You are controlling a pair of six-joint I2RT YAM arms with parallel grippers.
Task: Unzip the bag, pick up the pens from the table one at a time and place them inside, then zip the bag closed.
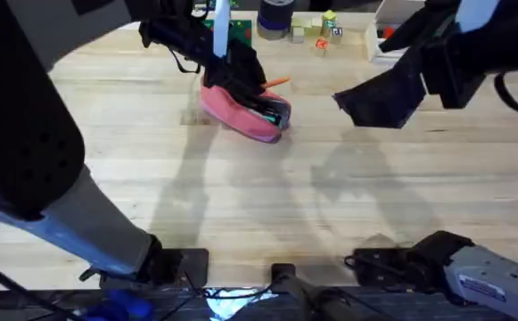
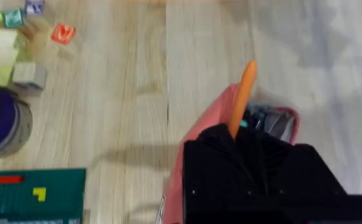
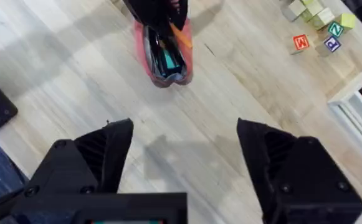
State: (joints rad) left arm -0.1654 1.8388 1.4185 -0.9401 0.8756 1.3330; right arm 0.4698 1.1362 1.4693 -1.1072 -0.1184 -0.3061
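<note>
Bag (image 1: 241,111) beneath left gripper (image 1: 257,85) holding orange pen (image 1: 277,82).

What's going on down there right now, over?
Left end effector over the open pink pouch, orange pen in its grip. Right end effector open, empty, above table. Nothing blocking.

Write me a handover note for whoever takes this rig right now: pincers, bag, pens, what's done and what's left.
Left pincer: shut on the orange pen, over the open bag.
Right pincer: open, holding nothing, above bare table to the bag's right.
Bag: unzipped, lying on the table, items visible inside.
Done: unzipping.
Left: release the orange pen into the bag, confirm whether the black pen is already inside (cannot tell), then zip closed.
</note>
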